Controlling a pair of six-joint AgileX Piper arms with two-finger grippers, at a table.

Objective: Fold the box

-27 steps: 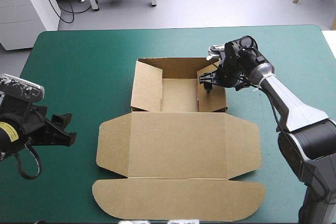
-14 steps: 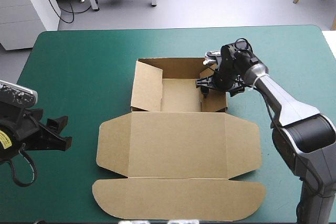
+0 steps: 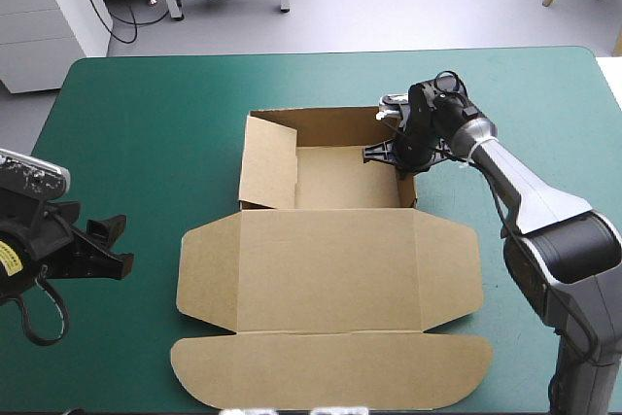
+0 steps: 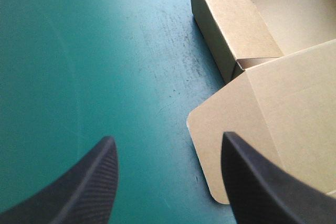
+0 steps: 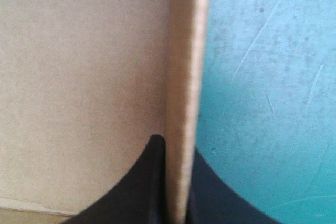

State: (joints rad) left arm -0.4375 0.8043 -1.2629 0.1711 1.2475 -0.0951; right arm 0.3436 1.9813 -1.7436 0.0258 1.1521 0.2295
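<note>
Teal-green cover (image 3: 146,123): right tool (image 5: 176,144) pinches box (image 3: 330,269) wall; left tool (image 4: 168,137) spread, aside.

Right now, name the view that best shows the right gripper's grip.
Right wrist view: the right gripper pinches the box wall, one finger on each side. High view shows it small, at the box's right side; left wrist view misses it.

- In the left wrist view the box (image 4: 273,108) runs off the picture's edge, so its far side goes unseen.
- In the high view the right gripper (image 3: 398,157) keeps its fingers mostly hidden under its own wrist.
</note>
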